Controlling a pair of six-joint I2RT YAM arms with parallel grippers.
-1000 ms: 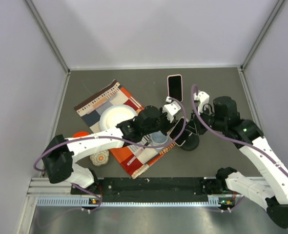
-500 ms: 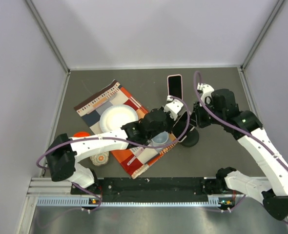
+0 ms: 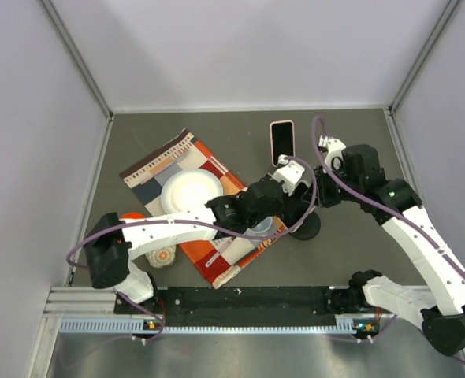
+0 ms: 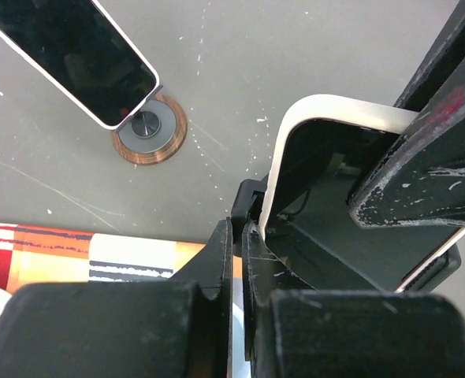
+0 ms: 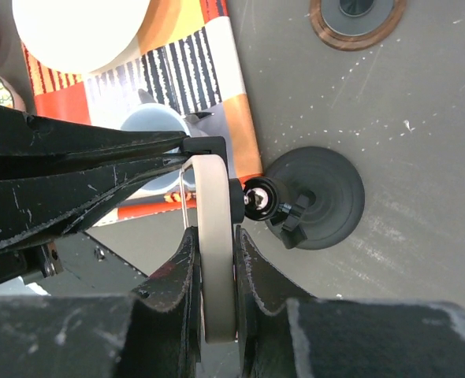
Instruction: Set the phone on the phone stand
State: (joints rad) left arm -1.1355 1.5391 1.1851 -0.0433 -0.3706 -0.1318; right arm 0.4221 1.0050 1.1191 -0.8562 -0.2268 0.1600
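A phone in a white case (image 4: 335, 189) stands on edge against the cradle of the black phone stand (image 5: 319, 197). My right gripper (image 5: 215, 236) is shut on the phone's edge (image 5: 214, 189). In the top view this gripper (image 3: 318, 197) sits behind and to the right of the stand's round base (image 3: 307, 228). My left gripper (image 4: 239, 224) has its jaws almost together, pinching the stand's black cradle beside the phone. In the top view it (image 3: 297, 207) reaches in from the left. The held phone is mostly hidden in the top view.
A second phone (image 3: 282, 142) rests behind the black stand, on a stand with a wood-rimmed round base (image 4: 149, 138). A patterned cloth (image 3: 150, 169) at the left carries a white plate (image 3: 189, 191) and a pale blue cup (image 5: 158, 126). An orange object (image 3: 130, 216) lies near the left arm.
My left gripper has stayed at the stand. My right gripper has turned the phone a little at the stand's cradle.
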